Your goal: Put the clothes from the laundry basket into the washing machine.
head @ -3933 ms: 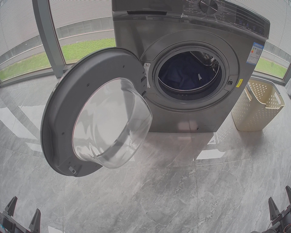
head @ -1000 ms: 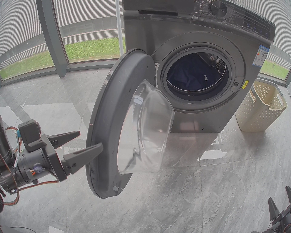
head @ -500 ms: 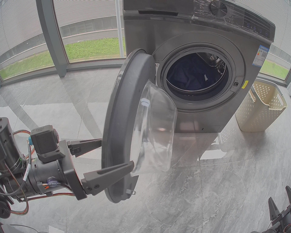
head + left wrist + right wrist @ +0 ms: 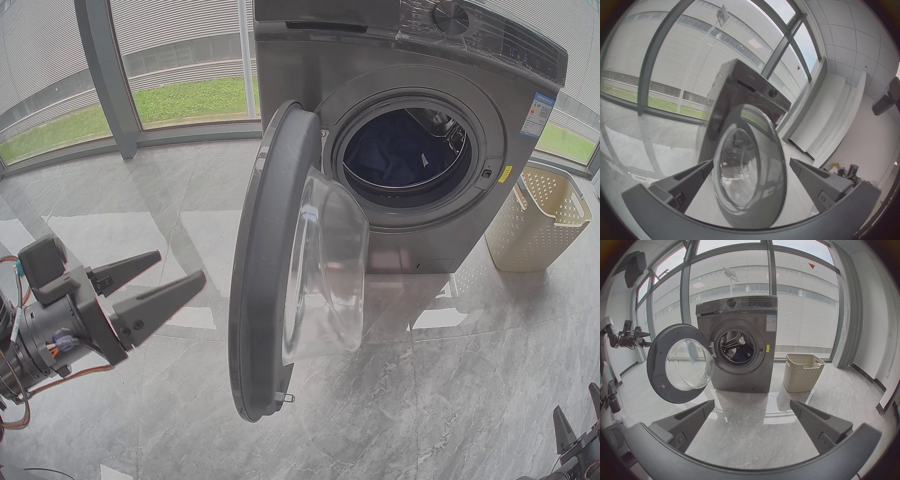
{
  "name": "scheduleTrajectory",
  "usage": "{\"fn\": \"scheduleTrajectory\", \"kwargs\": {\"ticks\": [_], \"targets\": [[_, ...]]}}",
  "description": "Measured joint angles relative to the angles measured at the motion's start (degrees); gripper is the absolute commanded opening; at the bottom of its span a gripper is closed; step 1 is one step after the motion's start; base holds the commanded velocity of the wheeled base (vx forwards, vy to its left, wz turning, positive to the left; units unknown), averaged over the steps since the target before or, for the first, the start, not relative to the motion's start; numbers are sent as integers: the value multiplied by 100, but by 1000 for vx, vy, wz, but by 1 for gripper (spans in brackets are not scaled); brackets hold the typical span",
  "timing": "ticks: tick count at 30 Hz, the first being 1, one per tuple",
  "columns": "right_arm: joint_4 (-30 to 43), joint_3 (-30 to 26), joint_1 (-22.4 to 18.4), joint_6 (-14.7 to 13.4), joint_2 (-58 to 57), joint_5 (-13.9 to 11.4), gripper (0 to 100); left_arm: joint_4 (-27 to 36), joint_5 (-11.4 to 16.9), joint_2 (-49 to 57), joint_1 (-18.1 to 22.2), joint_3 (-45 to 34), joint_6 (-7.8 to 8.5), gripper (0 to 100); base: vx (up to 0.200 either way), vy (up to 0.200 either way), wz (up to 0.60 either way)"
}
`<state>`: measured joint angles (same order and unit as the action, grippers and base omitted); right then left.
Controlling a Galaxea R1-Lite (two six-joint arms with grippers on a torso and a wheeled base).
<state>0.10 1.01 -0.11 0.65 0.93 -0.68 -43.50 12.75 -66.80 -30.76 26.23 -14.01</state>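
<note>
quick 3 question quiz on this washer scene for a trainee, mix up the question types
1. True or false: the left gripper is clamped on the door.
2. What lies in the drum? A) dark cloth B) a white towel C) nothing
3. On which of the robot's sides of the washing machine does the laundry basket stand?

Key: 1 false, it is open and apart from the door. 2 A. 3 right.

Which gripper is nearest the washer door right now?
The left gripper, open and raised beside the outer face of the round grey washing machine door; the right gripper sits low, far off.
</note>
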Motion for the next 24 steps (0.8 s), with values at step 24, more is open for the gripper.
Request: {"fn": "scheduleTrajectory", "kwargs": {"ticks": [24], "targets": [[9, 0, 4, -2, 0, 2, 100, -112, -444, -1847, -573, 1467, 367, 100, 0, 0, 0]]}}
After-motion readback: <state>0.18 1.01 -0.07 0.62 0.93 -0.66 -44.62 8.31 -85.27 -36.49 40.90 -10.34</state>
